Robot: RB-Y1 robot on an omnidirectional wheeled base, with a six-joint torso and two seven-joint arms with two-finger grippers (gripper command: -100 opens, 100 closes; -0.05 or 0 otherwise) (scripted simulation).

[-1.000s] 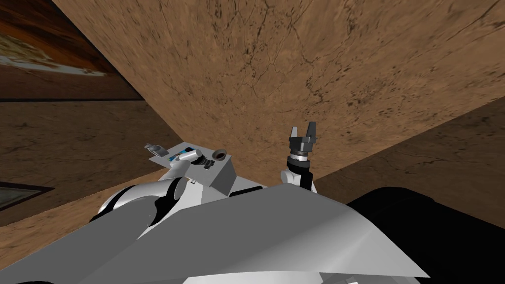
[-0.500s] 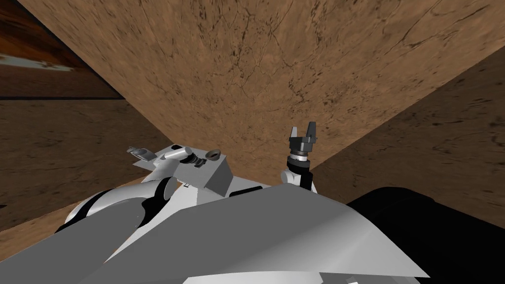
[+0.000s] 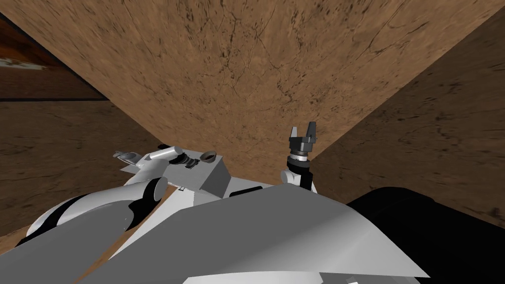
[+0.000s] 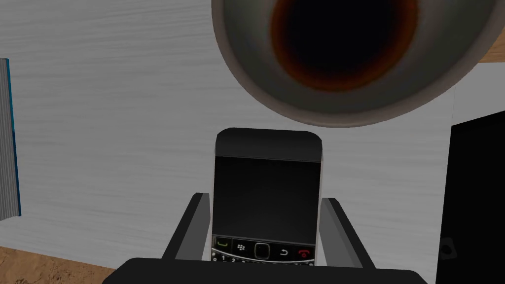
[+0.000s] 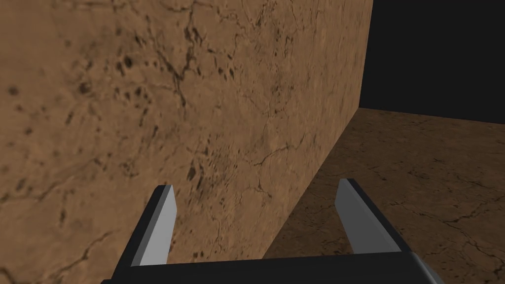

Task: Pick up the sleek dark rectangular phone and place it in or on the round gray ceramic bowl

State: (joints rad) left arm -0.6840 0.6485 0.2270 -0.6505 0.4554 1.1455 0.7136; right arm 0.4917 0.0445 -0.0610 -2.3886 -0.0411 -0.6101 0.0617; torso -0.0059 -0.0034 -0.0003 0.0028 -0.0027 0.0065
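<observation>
The dark rectangular phone (image 4: pixel 266 182), with a keypad at its near end, sits between the fingers of my left gripper (image 4: pixel 266 199), which is shut on its long sides. Just beyond the phone's far end stands the round grey bowl (image 4: pixel 246 74) with a dark, rust-ringed inside, on a pale grey tabletop (image 4: pixel 108 123). In the head view the left gripper (image 3: pixel 189 160) is over the small table (image 3: pixel 217 178) beside the bowl (image 3: pixel 209 156). My right gripper (image 3: pixel 305 132) is raised in front of a brown wall, open and holding nothing (image 5: pixel 256 197).
A grey slab with a blue edge (image 4: pixel 7 138) lies on the table to one side of the phone, and a black block (image 4: pixel 476 197) is on the other side. A small grey object (image 3: pixel 128 157) sits at the table's far left end. Brown walls stand close around.
The whole head view has swung, so the table and my left arm sit further left in it: my own turn. The right gripper holds its pose.
</observation>
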